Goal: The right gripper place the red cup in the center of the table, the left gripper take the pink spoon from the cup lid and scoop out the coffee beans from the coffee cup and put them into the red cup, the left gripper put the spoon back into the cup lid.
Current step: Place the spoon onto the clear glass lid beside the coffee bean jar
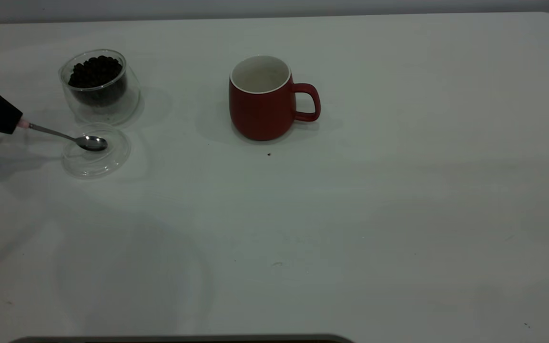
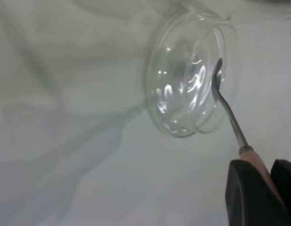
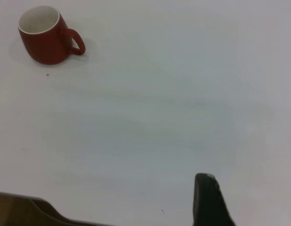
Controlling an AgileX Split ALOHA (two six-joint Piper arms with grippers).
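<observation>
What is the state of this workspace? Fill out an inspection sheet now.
Surface: wide plain white table, a few tiny dark specks.
Job's things: rounded dark red mug upright near the centre, inside looks empty; clear double-walled glass cup holds dark coffee beans; flat clear lid in front of it; pink-handled metal spoon, bowl over the lid.
Clutter: nothing seen.
Grippers: black left gripper shut on the spoon's handle at the table's left edge; right gripper far from the mug, one finger visible.
Cables: nothing seen.
Surroundings: pale wall strip behind the table.
</observation>
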